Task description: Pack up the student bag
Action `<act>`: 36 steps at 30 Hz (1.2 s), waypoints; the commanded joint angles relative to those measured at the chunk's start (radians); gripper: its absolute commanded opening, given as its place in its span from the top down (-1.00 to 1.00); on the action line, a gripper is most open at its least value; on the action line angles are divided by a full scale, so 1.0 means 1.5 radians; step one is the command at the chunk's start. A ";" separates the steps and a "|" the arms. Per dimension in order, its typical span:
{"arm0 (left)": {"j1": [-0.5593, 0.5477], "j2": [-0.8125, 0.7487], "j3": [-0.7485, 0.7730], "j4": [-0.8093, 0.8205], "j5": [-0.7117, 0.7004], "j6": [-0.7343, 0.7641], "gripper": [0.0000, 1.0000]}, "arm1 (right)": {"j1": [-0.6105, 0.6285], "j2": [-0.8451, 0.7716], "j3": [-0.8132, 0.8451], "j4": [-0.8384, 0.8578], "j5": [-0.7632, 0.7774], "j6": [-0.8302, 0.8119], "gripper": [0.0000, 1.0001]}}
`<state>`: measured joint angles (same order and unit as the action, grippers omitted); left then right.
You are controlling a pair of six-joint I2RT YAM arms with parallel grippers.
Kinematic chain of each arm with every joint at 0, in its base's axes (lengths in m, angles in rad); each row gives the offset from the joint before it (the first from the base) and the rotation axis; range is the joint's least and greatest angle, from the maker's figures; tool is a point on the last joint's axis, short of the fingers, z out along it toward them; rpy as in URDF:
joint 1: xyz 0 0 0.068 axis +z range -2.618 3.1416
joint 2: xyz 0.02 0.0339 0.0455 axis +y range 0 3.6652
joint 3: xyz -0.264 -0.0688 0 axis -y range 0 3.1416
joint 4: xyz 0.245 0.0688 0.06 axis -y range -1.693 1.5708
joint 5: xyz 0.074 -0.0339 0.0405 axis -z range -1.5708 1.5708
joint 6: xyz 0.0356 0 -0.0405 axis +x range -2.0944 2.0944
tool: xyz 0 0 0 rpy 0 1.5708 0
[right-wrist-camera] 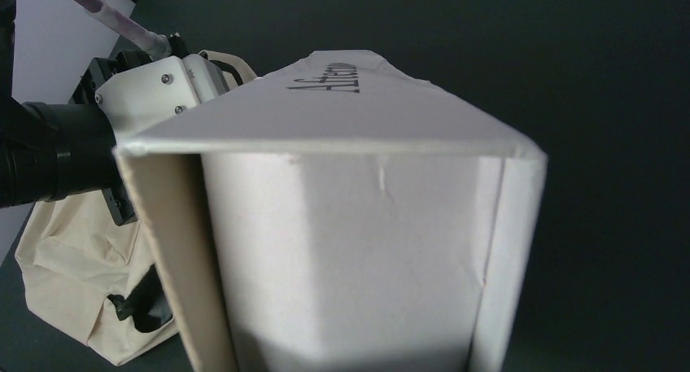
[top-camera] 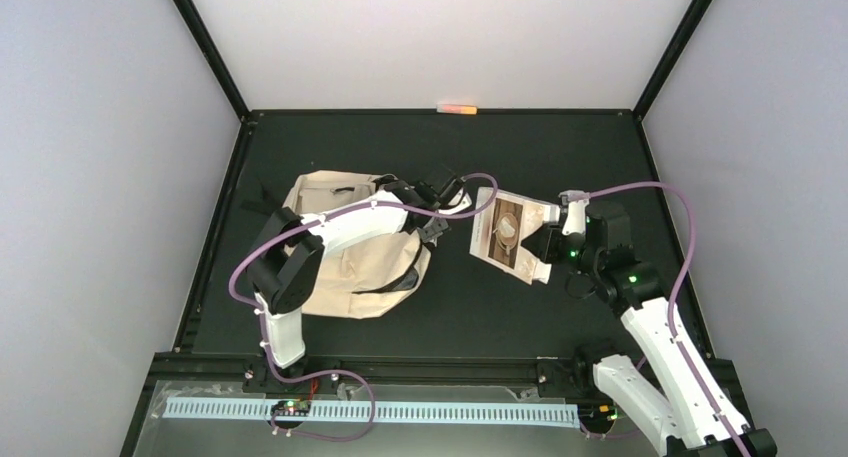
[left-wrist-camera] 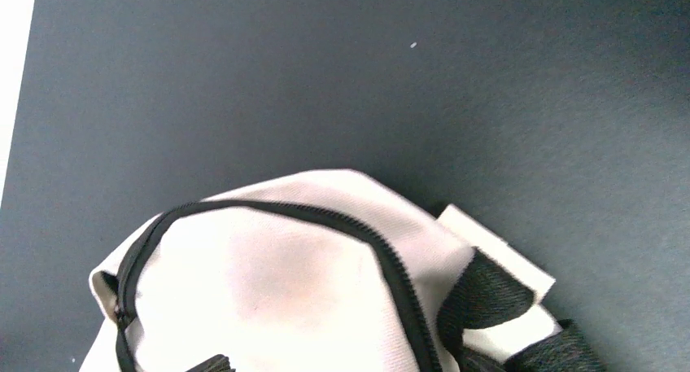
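The student bag (top-camera: pixel 345 252), cream fabric with black straps, lies at the left middle of the dark table. My left arm reaches across it, and the left gripper (top-camera: pixel 452 194) hangs at the bag's far right edge. The left wrist view shows the bag's top (left-wrist-camera: pixel 277 291), its dark zipper (left-wrist-camera: pixel 390 266) and a black strap (left-wrist-camera: pixel 488 295); just the tips of the jaws show at the bottom edge. My right gripper (top-camera: pixel 545 245) is shut on a white carton box (top-camera: pixel 510 232) with a brown picture, held just right of the bag. The box (right-wrist-camera: pixel 350 225) fills the right wrist view and hides the fingers.
A small orange object (top-camera: pixel 458 107) lies at the table's far edge against the wall. Black frame rails (top-camera: pixel 215 237) border the table on both sides. Purple cables (top-camera: pixel 640 187) loop over both arms. The bag (right-wrist-camera: pixel 73 250) sits left of the box in the right wrist view.
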<state>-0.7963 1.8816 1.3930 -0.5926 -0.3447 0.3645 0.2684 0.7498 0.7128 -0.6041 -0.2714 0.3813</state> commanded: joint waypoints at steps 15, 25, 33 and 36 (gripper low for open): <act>0.104 -0.093 -0.027 -0.070 0.059 -0.012 -0.37 | -0.003 0.013 0.015 0.027 -0.034 -0.029 0.52; 0.151 -0.207 0.001 -0.112 0.188 -0.033 0.97 | 0.007 0.048 -0.010 0.225 -0.280 0.112 0.69; 0.158 -0.282 0.046 -0.158 0.200 -0.034 0.97 | 0.065 0.127 -0.120 0.563 -0.244 0.374 0.73; 0.158 -0.302 0.054 -0.170 0.213 -0.031 0.97 | 0.104 0.174 -0.130 0.652 -0.224 0.418 0.73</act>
<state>-0.5598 1.4693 1.4208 -0.8246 -0.0708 0.3248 0.3676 0.9550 0.5251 0.0883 -0.6277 0.8509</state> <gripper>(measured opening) 0.021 0.359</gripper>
